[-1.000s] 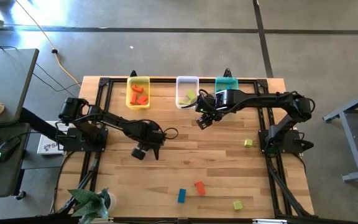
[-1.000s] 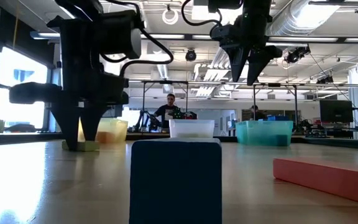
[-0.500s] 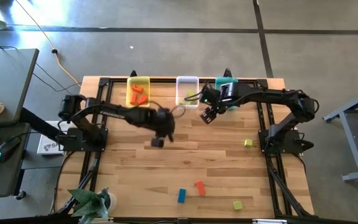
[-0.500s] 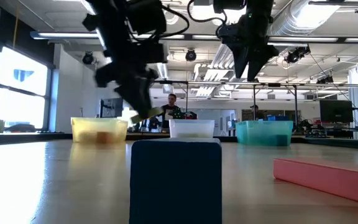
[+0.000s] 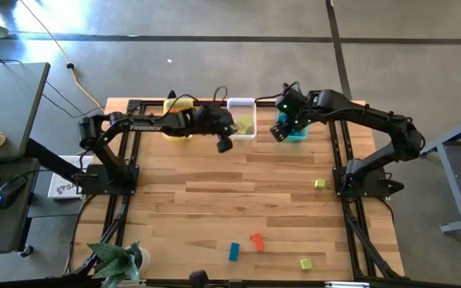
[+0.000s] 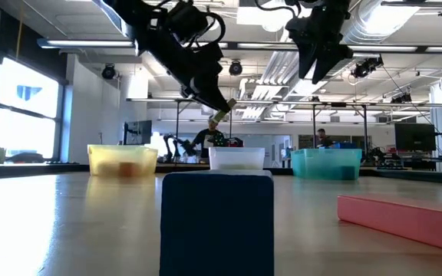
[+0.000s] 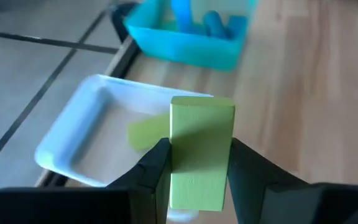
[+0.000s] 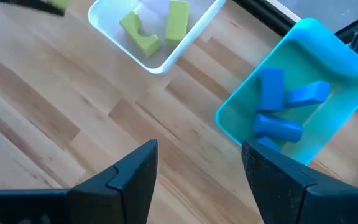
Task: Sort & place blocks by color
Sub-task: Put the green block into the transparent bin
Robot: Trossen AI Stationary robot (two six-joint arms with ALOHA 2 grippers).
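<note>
High view: left end effector (image 5: 224, 145) stretched across the counter (image 5: 214, 208), just at the near edge of the clear bin (image 5: 242, 118). Right end effector (image 5: 279, 132) over the near end of the teal bin (image 5: 292, 120). Yellow bin (image 5: 178, 117) at the far left of the row, partly hidden by the left arm. Loose on the counter: a yellow-green cube (image 5: 319, 184) near the right arm's base, and near the front edge a blue block (image 5: 234, 251), a red bar (image 5: 257, 241) and another green cube (image 5: 306, 263).

Low view: left end effector (image 6: 222, 113) tilted, high above the clear bin (image 6: 236, 158), with a green bar (image 6: 221, 113) at the tip. Right end effector (image 6: 319, 73) above the teal bin (image 6: 325, 162). Blue block (image 6: 216, 222) close to the camera, red bar (image 6: 405, 218) to its right. A person (image 6: 208, 135) in the room behind.

Left wrist view: fingers (image 7: 156, 168) clamped on the green bar (image 7: 199, 152), upright between them, over the edge of the clear bin (image 7: 73, 134). One green piece (image 7: 146, 132) inside the bin. Teal bin (image 7: 185, 43) beyond, with blue blocks (image 7: 182, 14).

Right wrist view: fingers (image 8: 135, 171) apart, nothing between. Below: clear bin (image 8: 160, 62) with two green blocks (image 8: 176, 20), teal bin (image 8: 241, 121) with blue blocks (image 8: 271, 88).
</note>
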